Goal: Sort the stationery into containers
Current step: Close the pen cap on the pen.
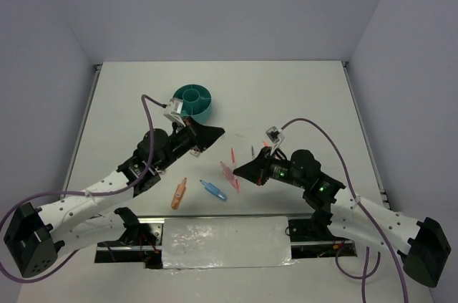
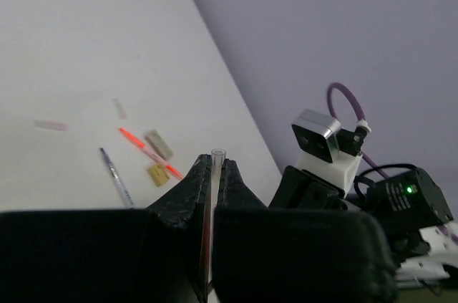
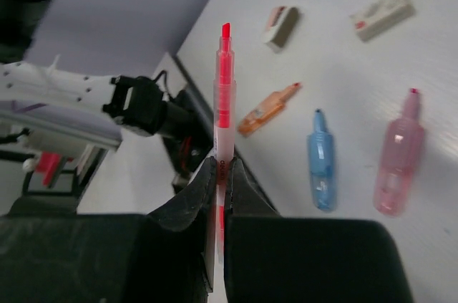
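An orange marker and a blue marker lie nearest on the surface. Beyond, the right pincer is clamped on a red pen (tip outward); farther, the left pincer grips a thin pen beside the cup.

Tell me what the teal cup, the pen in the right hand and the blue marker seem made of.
Teal cup: probably moulded plastic; even opaque colour, smooth thin walls.
Pen in the right hand: clear glossy plastic barrel, the red core showing through.
Blue marker: translucent plastic, seemingly; lighter patches along its body.
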You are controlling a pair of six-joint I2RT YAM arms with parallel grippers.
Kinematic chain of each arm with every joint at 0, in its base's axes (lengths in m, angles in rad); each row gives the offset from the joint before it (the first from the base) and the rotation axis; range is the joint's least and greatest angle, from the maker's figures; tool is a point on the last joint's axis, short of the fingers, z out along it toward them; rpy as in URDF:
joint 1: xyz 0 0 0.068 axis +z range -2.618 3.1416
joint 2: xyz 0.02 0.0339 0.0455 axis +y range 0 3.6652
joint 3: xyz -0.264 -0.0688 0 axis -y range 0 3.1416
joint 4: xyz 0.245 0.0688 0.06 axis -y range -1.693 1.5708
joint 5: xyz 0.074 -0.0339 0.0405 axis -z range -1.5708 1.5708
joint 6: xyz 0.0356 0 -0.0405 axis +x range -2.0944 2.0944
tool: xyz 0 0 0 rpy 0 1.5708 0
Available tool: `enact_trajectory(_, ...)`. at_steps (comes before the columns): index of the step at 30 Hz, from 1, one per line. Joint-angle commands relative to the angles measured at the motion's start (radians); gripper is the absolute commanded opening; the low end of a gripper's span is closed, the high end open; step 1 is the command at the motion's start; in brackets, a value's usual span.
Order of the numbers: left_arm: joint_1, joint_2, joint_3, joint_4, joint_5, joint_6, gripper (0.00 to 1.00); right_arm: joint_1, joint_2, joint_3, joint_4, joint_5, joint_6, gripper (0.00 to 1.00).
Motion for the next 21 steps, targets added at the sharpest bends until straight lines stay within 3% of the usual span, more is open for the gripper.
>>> enact_trajectory(1, 0.006, -0.027, -0.082, 0.298, 0.157, -0.031, 0.0, 0.069, 0.025, 0.023, 0.286, -0.064, 0.01, 0.0)
enact_trajectory(10, 0.006, -0.083, -0.107, 0.344, 0.17, -0.025, 0.0, 0.164, 0.134, 0.085, 0.268, 0.003, -0.022, 0.0)
enact_trajectory(21, 0.006, -0.115, -0.132, 0.323, 0.144, -0.007, 0.0, 0.166, 0.054, 0.103, 0.174, 0.091, -0.053, 0.0)
